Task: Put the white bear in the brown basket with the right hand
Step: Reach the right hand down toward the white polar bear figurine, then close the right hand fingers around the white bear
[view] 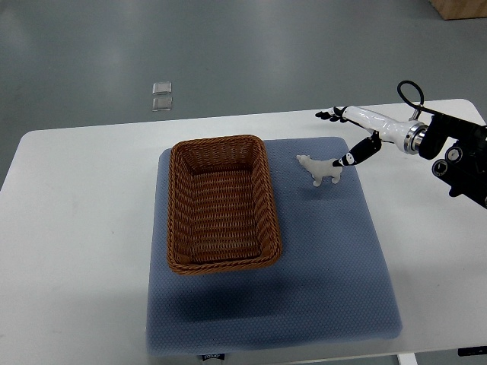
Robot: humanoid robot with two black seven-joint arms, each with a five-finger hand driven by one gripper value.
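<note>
A small white bear (319, 169) stands on the blue mat (327, 251), just right of the brown wicker basket (176, 205). The basket is rectangular and holds nothing. My right hand (344, 137) comes in from the right edge, white with black fingertips. Its fingers are spread: one black fingertip (346, 160) is at the bear's rear end, the others (329, 115) point left above and beyond the bear. It holds nothing. The left arm is out of view.
The mat lies on a white table (76, 228) with rounded corners. Grey floor lies beyond the far edge, with two small clear pieces (161, 96) on it. A black arm housing (460, 163) sits at the right edge.
</note>
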